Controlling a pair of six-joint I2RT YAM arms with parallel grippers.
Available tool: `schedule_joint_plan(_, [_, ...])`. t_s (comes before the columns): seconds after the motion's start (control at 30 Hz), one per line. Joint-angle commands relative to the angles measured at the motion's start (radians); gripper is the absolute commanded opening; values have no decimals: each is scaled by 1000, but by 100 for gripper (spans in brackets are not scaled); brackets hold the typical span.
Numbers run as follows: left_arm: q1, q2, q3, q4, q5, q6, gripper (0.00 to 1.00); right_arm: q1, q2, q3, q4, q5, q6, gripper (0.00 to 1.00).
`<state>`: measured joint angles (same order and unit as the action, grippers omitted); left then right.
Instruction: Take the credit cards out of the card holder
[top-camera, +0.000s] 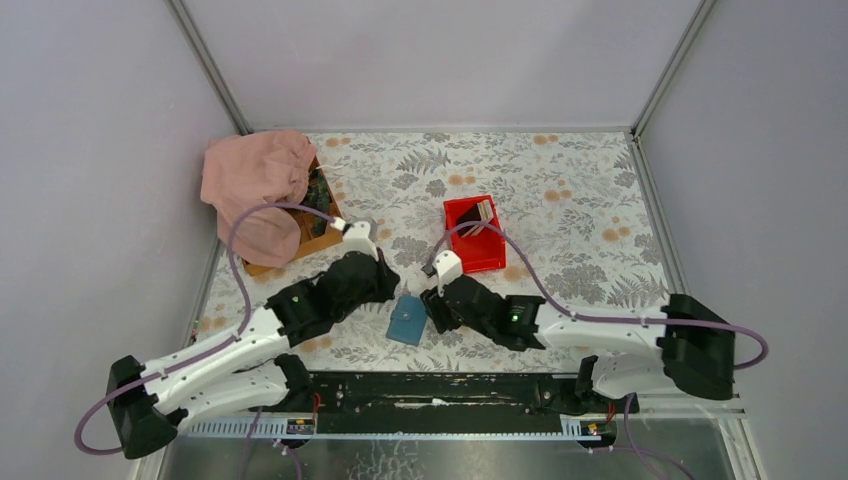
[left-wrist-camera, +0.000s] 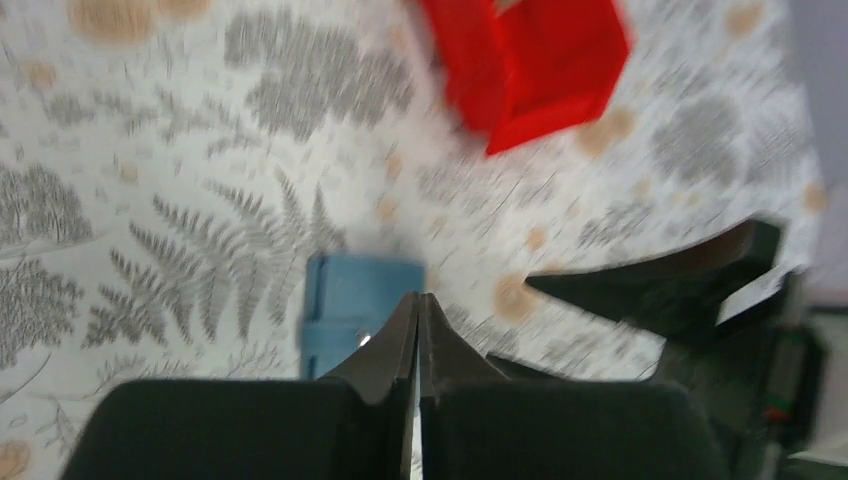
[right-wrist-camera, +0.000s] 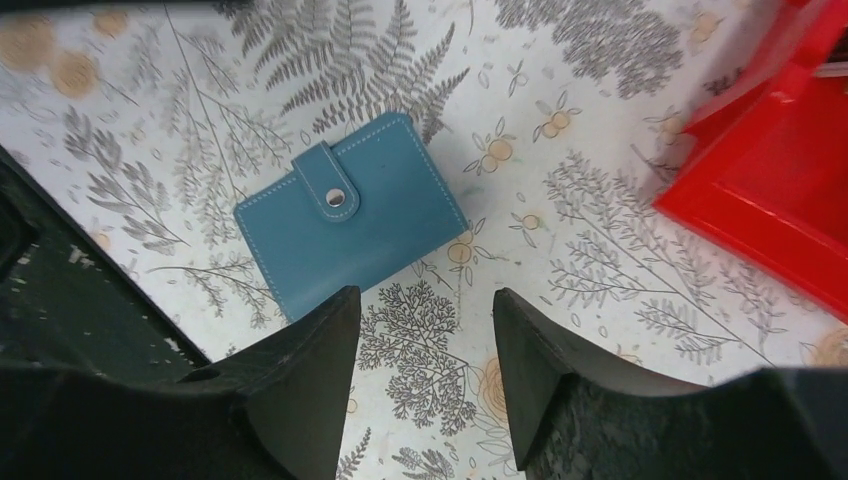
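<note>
My left gripper (left-wrist-camera: 420, 312) was pressed together on nothing. My right gripper (right-wrist-camera: 425, 335) was spread just beside the card holder (right-wrist-camera: 350, 225), which lay flat and snapped shut on the floral tablecloth (right-wrist-camera: 560, 60) between my arms, near the red bin (right-wrist-camera: 770, 190). With nothing bracing it, I judged that prying at the snap could skid the holder away or bunch the cloth.

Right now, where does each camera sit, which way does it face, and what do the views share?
Top external: above and behind the arms, looking down on the table; both arms show, left gripper and right gripper flanking the card holder.
Left wrist: on the left wrist, looking past its shut fingers at the card holder and red bin.
Right wrist: on the right wrist, looking down between its open fingers at the closed card holder.
Shared: card holder and red bin, in all three.
</note>
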<state>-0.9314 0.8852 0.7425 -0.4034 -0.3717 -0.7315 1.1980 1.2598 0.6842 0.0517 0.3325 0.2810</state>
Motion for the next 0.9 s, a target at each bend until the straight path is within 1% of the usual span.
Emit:
schedule_joint_plan(0.0, [27,-64,-124,112,97,-87,0,11,142,107,18,-43,-41,58])
schedule_joint_plan(0.13, [34,-197,-229,62,24,-193,0,12,271,196,8,-49,-88,60])
schedule_joint_plan(0.23, [40,-281,-298,29,8,-244,0,11,343,247,6,-73,-114,68])
schedule_joint_plan(0.3, [42,-309,-326,18,6,-264,0,11,380,273,4,-86,-123,72])
schedule_joint_plan(0.43, [42,-329,-357,16,2,-287,0,11,456,317,-6,-110,-140,72])
schedule_joint_plan(0.6, [42,-341,-355,1,-10,-293,0,12,518,346,-12,-135,-154,69])
schedule_joint_plan(0.7, [42,-370,-354,-27,-22,-300,0,12,543,356,-17,-133,-154,64])
schedule_joint_plan(0.8, [42,-412,-355,-65,-33,-305,0,12,555,359,-18,-133,-148,52])
schedule_joint_plan(0.87, [41,-438,-352,-99,-44,-308,0,12,558,357,-18,-135,-143,40])
